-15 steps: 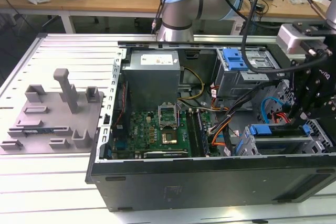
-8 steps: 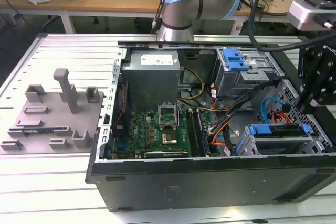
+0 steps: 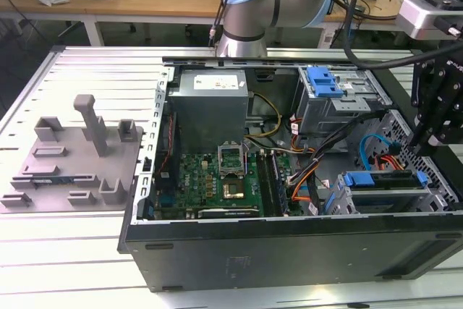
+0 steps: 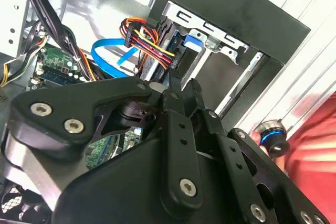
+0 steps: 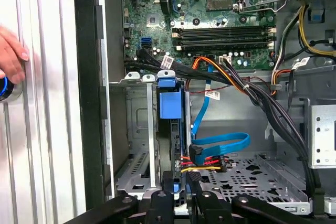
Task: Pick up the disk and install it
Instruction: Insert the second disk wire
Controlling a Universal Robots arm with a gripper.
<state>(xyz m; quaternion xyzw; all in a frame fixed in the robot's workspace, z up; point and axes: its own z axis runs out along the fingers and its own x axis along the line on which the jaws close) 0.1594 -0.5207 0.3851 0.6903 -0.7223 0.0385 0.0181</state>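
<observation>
Hanging over the open computer case at the exterior view's right, the gripper sits above the drive cage, its fingers partly open. Disk stands seated in that cage, cables not attached. First wrist view adds a hand on the worktop.

Even bright light — near gripper blurred.

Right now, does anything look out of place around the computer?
Yes: a person's hand is on a blue-ringed knob beside the computer case, close to the gripper. Nothing inside looks spilled or damaged.
</observation>
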